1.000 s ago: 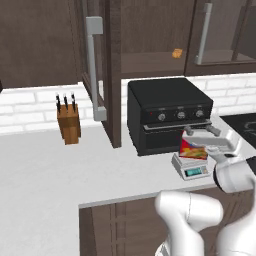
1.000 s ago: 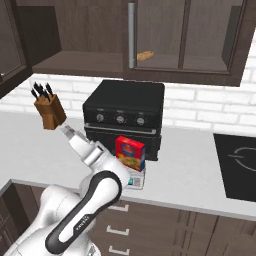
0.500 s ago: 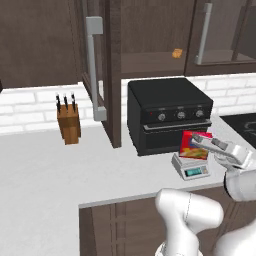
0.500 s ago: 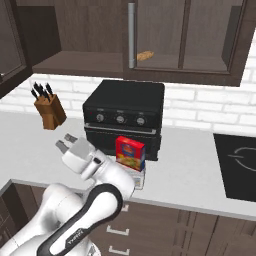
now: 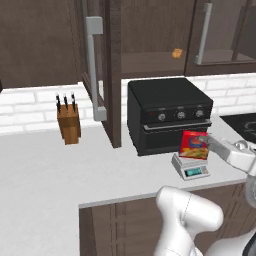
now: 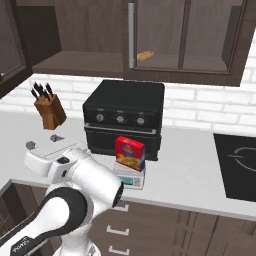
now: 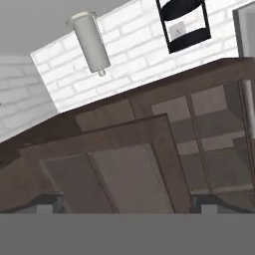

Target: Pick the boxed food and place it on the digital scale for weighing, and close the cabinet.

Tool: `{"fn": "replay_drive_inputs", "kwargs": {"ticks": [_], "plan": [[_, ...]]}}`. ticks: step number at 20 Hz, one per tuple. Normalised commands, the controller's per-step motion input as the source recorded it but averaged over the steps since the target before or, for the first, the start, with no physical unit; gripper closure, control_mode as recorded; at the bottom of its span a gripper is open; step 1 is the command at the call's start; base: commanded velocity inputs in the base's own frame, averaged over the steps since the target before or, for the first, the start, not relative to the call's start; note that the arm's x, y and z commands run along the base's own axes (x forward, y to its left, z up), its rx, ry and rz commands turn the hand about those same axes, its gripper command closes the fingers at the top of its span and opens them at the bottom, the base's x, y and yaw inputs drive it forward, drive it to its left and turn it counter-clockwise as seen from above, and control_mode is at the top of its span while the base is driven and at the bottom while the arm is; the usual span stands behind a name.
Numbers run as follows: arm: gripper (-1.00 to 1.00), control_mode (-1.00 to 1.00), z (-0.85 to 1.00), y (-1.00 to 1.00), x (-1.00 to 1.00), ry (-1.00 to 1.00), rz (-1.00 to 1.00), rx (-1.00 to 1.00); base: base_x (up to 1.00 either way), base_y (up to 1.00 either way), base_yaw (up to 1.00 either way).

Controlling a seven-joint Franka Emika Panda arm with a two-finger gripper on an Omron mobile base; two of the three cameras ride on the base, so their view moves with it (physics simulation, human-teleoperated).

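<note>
Hand: fingers (image 7: 47,203) spread wide at the bottom corners of the hand view, gripping nothing — facing the cabinet (image 7: 149,164) fronts.
Boxed food: boxed food (image 5: 194,145) upright on the digital scale (image 5: 191,167), right of centre in the left base view.
Scale: on the bench (image 5: 45,170), just in front of the black oven (image 5: 167,112).
Cabinet: one glass door (image 5: 97,70) swung open, upper centre.
Knife block: knife block (image 5: 68,124) at left — well apart.

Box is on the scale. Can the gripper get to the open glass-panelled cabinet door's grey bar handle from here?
Probably not. The gripper, open and empty, has the open door itself between it and the grey bar handle above the counter.
</note>
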Motion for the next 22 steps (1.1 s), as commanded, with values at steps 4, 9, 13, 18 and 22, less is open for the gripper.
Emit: {"fn": "replay_drive_inputs", "kwargs": {"ticks": [4,9,13,18,22], "plan": [[-1.0,-1.0,0.0,0.99,-0.48,-0.32,-0.52,-0.03,0.0,0.0,0.0],[-1.0,-1.0,0.0,1.0,-0.59,-0.37,-0.37,0.0,0.0,0.0,0.0],[-1.0,-1.0,-0.02,1.0,-0.26,-0.34,-0.24,-0.03,0.0,0.0,0.0],[-1.0,-1.0,-0.41,1.0,0.06,-0.24,-0.25,-0.02,0.0,0.0,0.0],[-1.0,-1.0,-1.0,1.0,0.8,-0.03,-0.22,0.0,0.0,0.0,0.0]]}}
